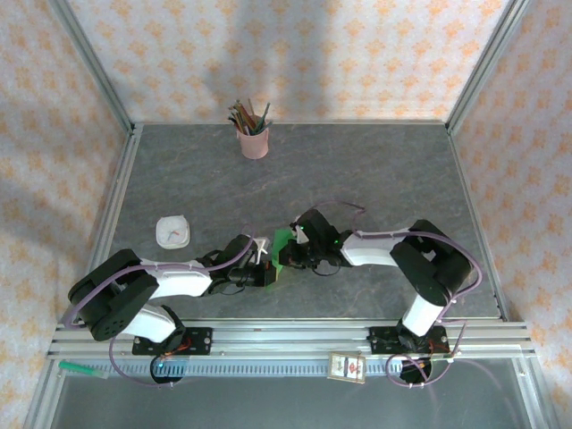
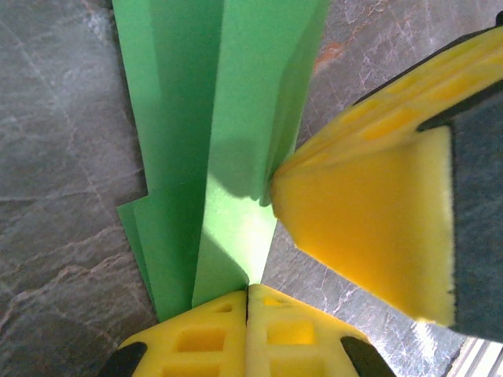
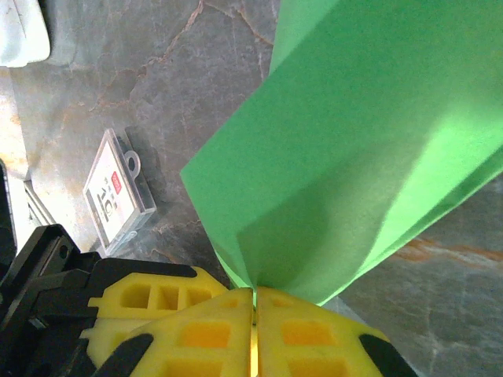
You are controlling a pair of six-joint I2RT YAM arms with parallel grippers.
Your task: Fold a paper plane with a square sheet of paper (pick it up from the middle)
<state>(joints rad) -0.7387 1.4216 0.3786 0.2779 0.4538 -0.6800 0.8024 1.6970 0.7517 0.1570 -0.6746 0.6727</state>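
The work looks to be midway through the folding. The paper [image 1: 284, 243] is no flat square here but a narrow, layered green strip with long creases, resting on the table [image 1: 375, 179] between the two arms, around the middle of the table's width and toward its near edge. The left gripper [image 2: 247, 292] has its yellow fingers pressed together on one end of the strip, with the stacked flaps fanning away from the pinch. The right gripper [image 3: 253, 294] is likewise closed tight on a folded corner of the paper. In the left wrist view its foam pads [image 2: 361, 228] meet the sheet's right edge just beside the left arm's hold. By this reading, the next move is to sharpen or add a fold. That calls for one arm to keep the strip steady while the other turns or presses a flap along its crease, gently enough that the thin sheet neither tears nor slips from either pinch. Counted, there is one green paper and two grippers. There is also one pink cup of pencils [image 1: 253, 136] at the far side, one white dish-like object [image 1: 172, 231] to the left, one small clear labelled case [image 3: 118, 192] lying on the table, and one white card [image 1: 347, 366] on the near rail.
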